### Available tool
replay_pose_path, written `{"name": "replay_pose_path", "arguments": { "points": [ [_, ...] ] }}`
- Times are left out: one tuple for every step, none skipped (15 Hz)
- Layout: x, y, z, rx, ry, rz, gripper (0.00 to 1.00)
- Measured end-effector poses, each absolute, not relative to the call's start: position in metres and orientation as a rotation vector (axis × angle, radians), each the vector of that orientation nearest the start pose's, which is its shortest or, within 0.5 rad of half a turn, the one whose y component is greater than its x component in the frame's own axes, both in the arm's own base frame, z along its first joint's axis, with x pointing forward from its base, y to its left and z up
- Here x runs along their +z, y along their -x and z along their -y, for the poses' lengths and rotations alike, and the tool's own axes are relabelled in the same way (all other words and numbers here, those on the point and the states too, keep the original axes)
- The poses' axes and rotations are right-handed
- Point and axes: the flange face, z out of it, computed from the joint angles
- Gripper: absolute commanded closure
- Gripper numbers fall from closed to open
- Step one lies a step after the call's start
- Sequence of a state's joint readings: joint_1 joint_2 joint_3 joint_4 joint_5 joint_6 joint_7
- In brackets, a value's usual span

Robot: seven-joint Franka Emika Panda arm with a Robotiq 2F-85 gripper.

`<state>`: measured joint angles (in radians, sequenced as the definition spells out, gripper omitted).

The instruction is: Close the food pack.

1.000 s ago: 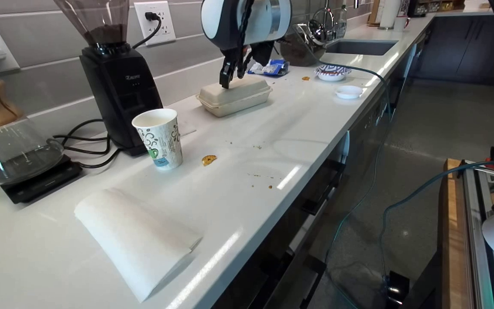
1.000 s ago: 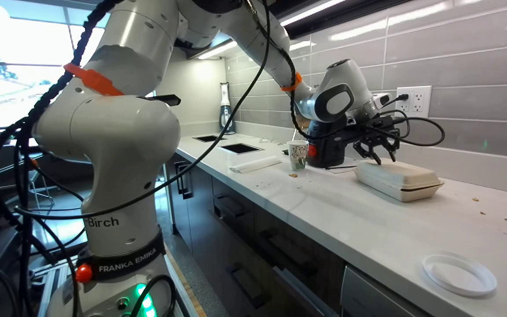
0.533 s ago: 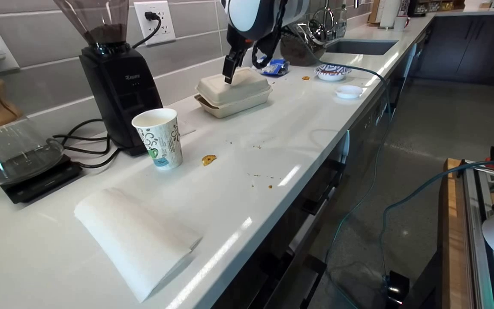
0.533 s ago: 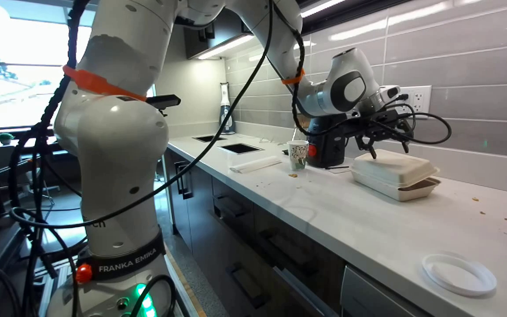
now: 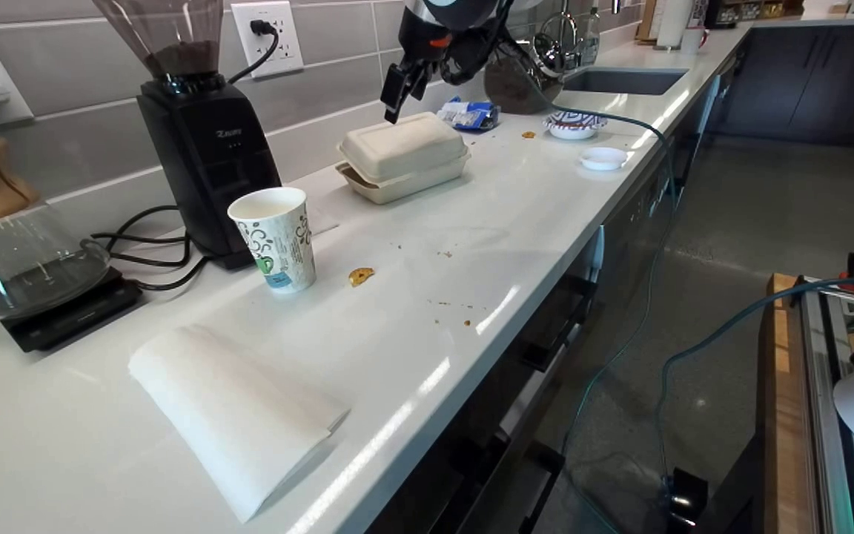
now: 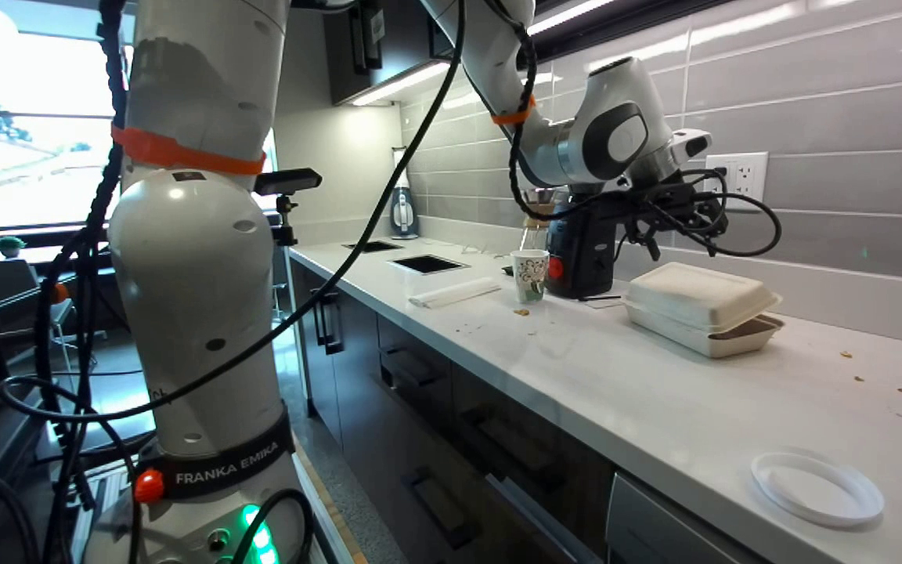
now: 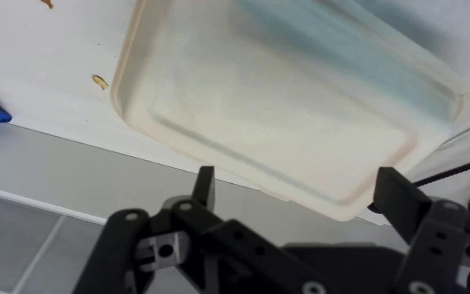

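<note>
Two dark fingers (image 7: 205,183) stand wide apart in the wrist view, and we see the gripper (image 7: 298,185) released; in both exterior views it hangs just above the lid (image 5: 401,144) of the takeout box (image 6: 704,305). We find the box on the counter (image 5: 397,356), near the tiled wall (image 6: 850,180), its lid lowered over the base (image 5: 423,180) but with a gap showing between them at one end. In an exterior view we see a paper cup (image 5: 276,241) standing upright just beside a black coffee grinder (image 5: 208,163), and near the cup a yellow-brown piece of food (image 5: 361,277). A folded white sheet (image 5: 234,415) lies closer to us, and a blue and white bag (image 5: 469,116) lies beyond the box.
</note>
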<state>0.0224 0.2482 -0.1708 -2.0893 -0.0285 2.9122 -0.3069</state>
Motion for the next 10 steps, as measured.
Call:
{"name": "replay_pose_path", "arguments": {
  "points": [
    [0.373,-0.616,0.085,-0.906,3.173,0.293,0.0],
    [0.374,-0.614,0.085,-0.908,3.167,0.261,0.0],
    [0.375,-0.613,0.086,-0.91,3.162,0.219,0.0],
    [0.376,-0.612,0.087,-0.913,3.157,0.176,0.0],
    [0.378,-0.611,0.088,-0.917,3.152,0.136,0.0],
    [0.379,-0.611,0.089,-0.922,3.146,0.095,0.0],
    [0.382,-0.61,0.09,-0.927,3.14,0.057,0.0],
    [0.384,-0.608,0.09,-0.928,3.134,0.022,0.0],
    [0.386,-0.605,0.09,-0.928,3.129,-0.008,0.0],
    [0.388,-0.603,0.09,-0.924,3.124,-0.036,0.0]
  ]
}}
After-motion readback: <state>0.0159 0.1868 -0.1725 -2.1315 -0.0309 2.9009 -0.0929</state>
